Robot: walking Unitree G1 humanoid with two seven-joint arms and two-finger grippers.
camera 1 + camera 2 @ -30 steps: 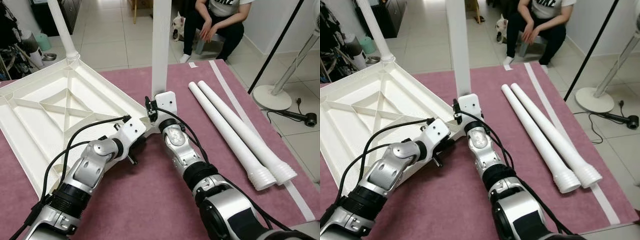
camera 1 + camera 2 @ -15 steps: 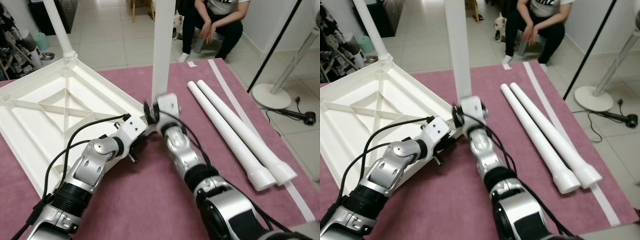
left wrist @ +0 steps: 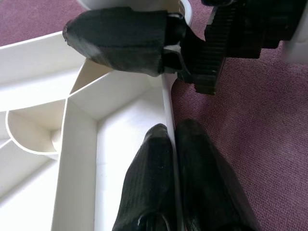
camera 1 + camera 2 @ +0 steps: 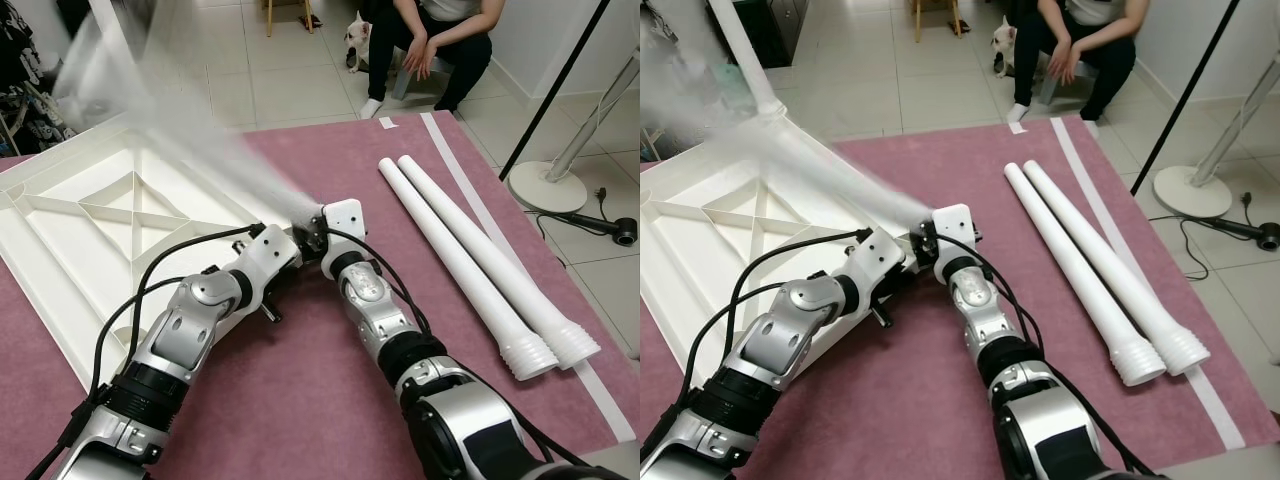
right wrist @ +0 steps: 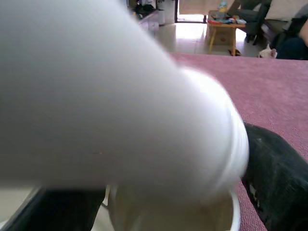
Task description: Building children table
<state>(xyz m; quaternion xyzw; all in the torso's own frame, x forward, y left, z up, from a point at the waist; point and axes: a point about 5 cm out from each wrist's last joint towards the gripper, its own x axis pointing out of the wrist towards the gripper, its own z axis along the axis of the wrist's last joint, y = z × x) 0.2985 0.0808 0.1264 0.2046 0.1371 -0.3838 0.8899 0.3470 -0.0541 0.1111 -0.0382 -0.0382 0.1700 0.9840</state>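
tilting blurred table leg [image 4: 190,150] between right gripper's open fingers; left gripper [image 3: 174,144] pinching tabletop rim [image 3: 168,101].

a seated person [image 4: 432,40], a small dog [image 4: 354,32] beside them, a fan base [image 4: 553,186].

readable text: none | white tabletop [image 4: 90,230]: plain, no label | loose legs [image 4: 470,270]: no markings | person's shirt [image 4: 455,8]: print cut off, unreadable
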